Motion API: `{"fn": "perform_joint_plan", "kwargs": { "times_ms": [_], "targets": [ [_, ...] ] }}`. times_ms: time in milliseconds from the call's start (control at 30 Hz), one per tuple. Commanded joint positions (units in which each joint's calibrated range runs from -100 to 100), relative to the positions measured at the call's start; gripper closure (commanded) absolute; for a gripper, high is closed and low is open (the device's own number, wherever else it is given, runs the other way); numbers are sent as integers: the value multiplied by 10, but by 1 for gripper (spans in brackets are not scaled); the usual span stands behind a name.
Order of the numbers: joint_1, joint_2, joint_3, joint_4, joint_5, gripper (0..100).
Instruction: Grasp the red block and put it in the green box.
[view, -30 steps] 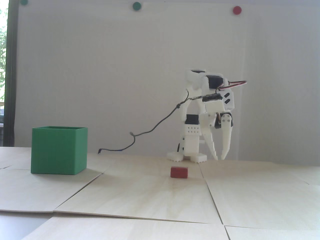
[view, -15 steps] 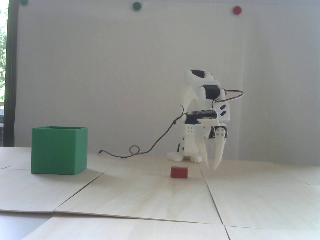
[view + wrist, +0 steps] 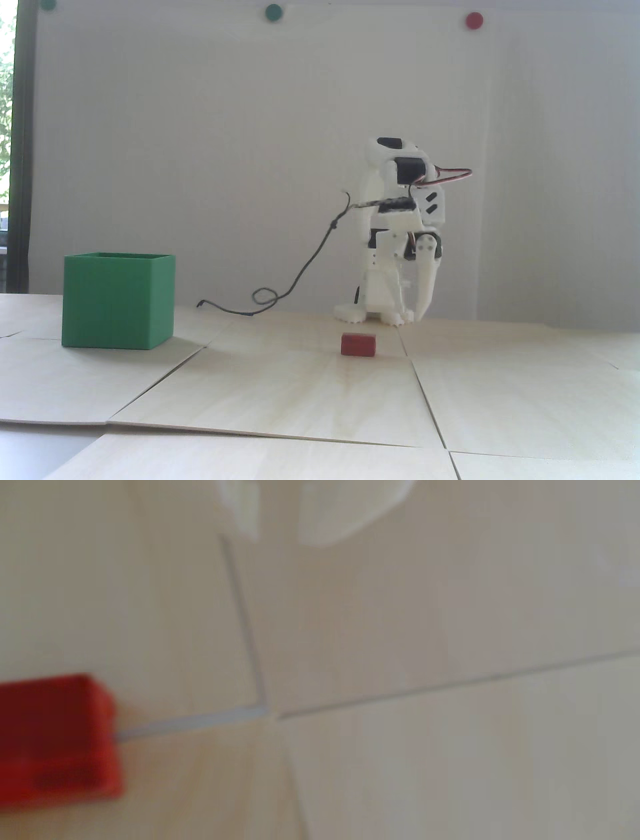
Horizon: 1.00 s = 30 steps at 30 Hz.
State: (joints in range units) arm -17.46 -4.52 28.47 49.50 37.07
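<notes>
Wrist view is showing the red block (image 3: pixel 57 739) sitting on the tabletop (image 3: pixel 450 757) off to the left of my empty, slightly parted pincer (image 3: pixel 277 532), so descending now is risking a miss.

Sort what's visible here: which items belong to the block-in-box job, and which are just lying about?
Belongs to the job:
- red block, on the table, not held
- green box, open top, at the left in the fixed view
- gripper, empty, pointing down

Just there:
- black cable trailing from the arm
- green wall dots
- red wall dot
- wooden table panels
</notes>
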Motion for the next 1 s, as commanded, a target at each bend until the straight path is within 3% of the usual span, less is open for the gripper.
{"fn": "perform_joint_plan", "kwargs": {
  "times_ms": [0, 267, 967],
  "targets": [
    [34, 32, -156, -14, -34, 98],
    [67, 151, -257, -13, -42, 98],
    [55, 189, -258, -6, -43, 98]
  ]
}}
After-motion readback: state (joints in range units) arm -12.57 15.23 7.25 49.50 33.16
